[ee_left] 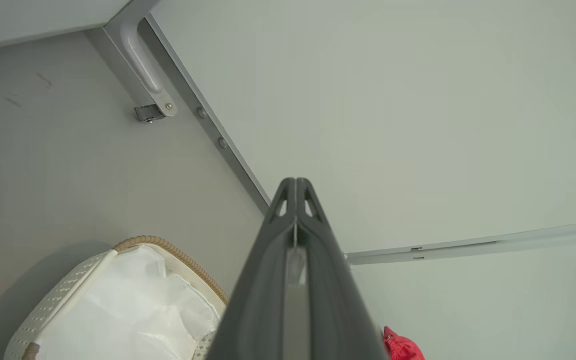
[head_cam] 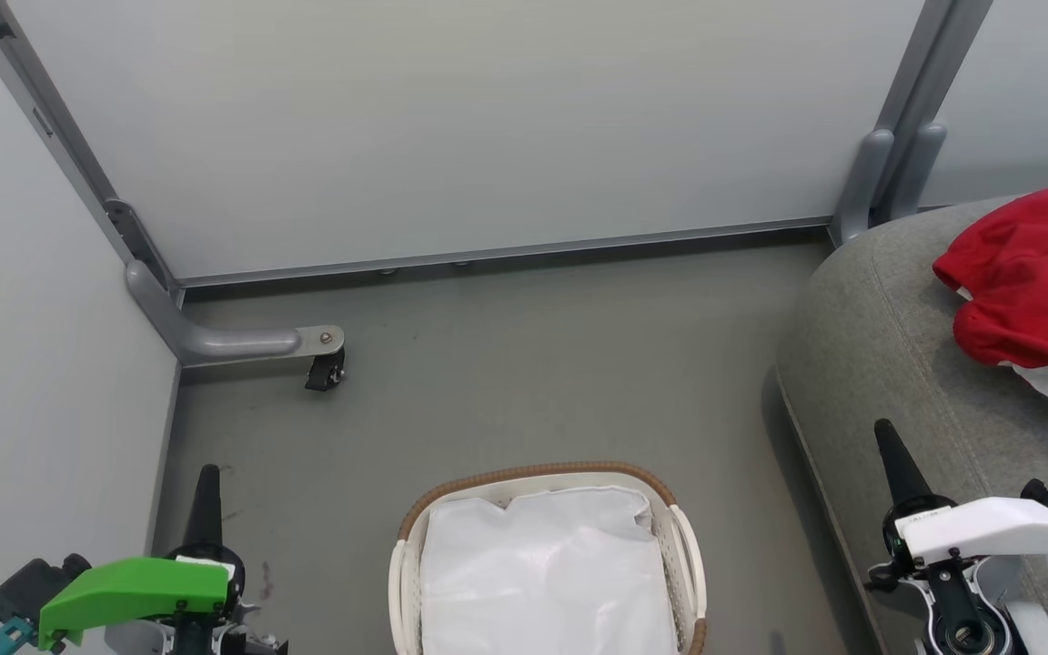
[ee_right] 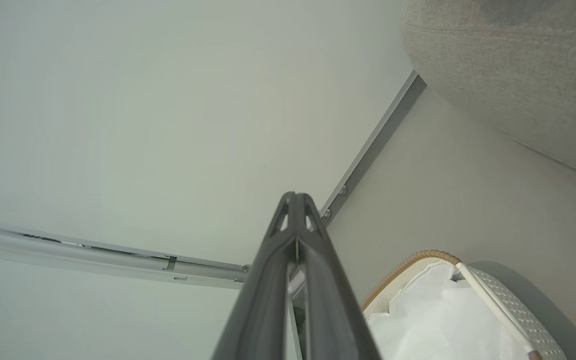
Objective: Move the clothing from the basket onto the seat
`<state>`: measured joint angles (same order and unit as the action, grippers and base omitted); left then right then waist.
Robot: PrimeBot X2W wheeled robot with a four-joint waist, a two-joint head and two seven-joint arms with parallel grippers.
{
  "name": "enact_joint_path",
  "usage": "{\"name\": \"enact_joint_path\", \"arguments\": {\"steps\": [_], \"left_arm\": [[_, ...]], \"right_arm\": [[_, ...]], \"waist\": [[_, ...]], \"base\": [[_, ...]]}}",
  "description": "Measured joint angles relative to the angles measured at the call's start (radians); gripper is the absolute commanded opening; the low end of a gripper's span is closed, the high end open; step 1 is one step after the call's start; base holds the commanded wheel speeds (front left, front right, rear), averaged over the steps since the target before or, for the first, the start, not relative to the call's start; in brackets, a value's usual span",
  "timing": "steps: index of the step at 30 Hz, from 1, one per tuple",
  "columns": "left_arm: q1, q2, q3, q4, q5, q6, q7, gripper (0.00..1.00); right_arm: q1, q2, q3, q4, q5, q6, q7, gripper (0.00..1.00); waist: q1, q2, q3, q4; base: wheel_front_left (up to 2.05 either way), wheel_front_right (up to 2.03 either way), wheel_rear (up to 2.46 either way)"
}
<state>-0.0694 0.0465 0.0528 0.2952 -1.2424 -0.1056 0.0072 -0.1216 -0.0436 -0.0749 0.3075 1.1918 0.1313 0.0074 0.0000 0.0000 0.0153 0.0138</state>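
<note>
I'm seeing the left gripper [head_cam: 208, 478] showing long dark tapered fingers [ee_left: 263, 290] with triangular cut-outs near the tips. Behind it a green cover [head_cam: 137, 587] with small dark screws is sitting, a teal clip [head_cam: 4, 635] alongside. Behind the right gripper [head_cam: 886, 432] a white cover [head_cam: 988, 529] is sitting.

The grey floor [head_cam: 506, 364] carries the basket [head_cam: 533, 473], with a white liner sheet [head_cam: 542, 564] lying inside it. Right of the basket, the grey seat [head_cam: 888, 327] stands on the same floor, the red and white clothing [head_cam: 1033, 273] heaped on its cushion. Beyond the basket to the left, a partition foot [head_cam: 242, 341] rests on the floor on what looks like a small black caster [head_cam: 326, 371].
</note>
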Motion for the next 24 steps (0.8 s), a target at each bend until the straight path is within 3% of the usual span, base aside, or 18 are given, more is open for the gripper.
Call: {"name": "enact_joint_path", "arguments": {"steps": [24], "left_arm": [[-0.014,0.000,0.031,-0.026,-0.186,-0.010,0.054,0.00]], "right_arm": [[0.004,-0.002,-0.019,-0.031,0.210,0.000,0.054,0.00]], "waist": [[0.0000,0.0000,-0.006,-0.006]], "base": [[0.00,0.00,0.00]]}}
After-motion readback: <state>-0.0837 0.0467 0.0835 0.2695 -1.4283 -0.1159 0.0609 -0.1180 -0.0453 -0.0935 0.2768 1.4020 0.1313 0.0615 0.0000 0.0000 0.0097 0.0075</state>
